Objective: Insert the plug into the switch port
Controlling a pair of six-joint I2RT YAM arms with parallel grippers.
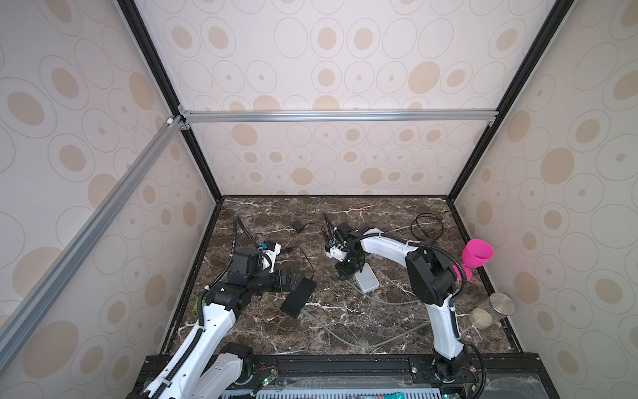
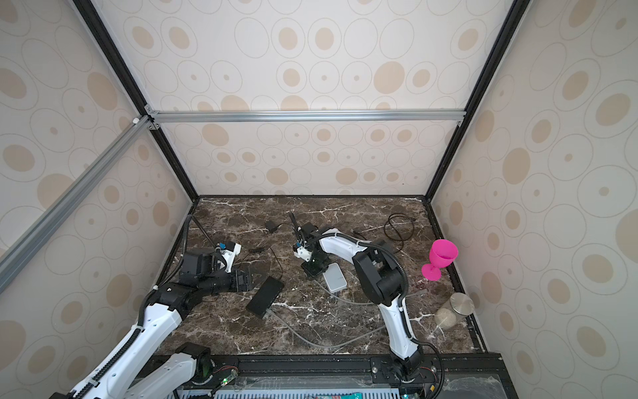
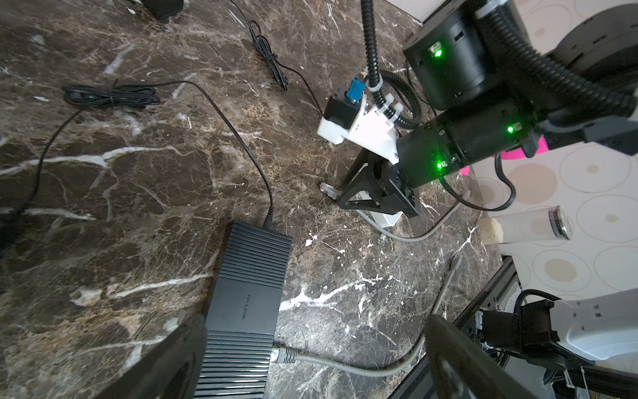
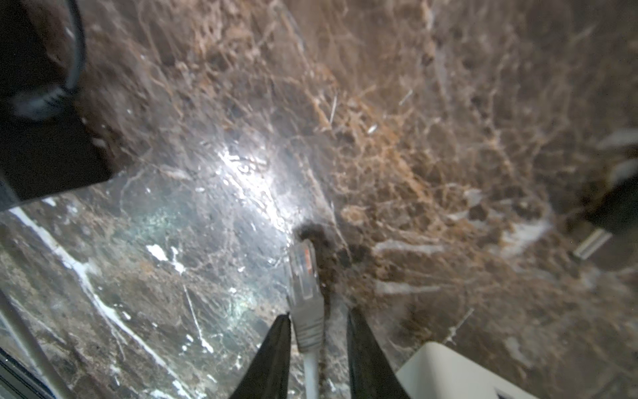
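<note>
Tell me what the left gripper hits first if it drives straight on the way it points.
Most likely the black switch: in the left wrist view its near end lies between the fingers of the open left gripper, directly ahead. Height is unclear, so it might pass above it.

Dark marble tabletop (image 1: 345,328) carries a black switch (image 1: 298,300), white box (image 1: 367,281), pink goblet (image 1: 474,257), jar (image 1: 493,309) and grey cable (image 3: 310,359).

The tabletop (image 3: 138,155) is glossy marble-look, the switch (image 3: 248,293) matt ribbed black plastic, the plug (image 4: 303,273) clear plastic.
</note>
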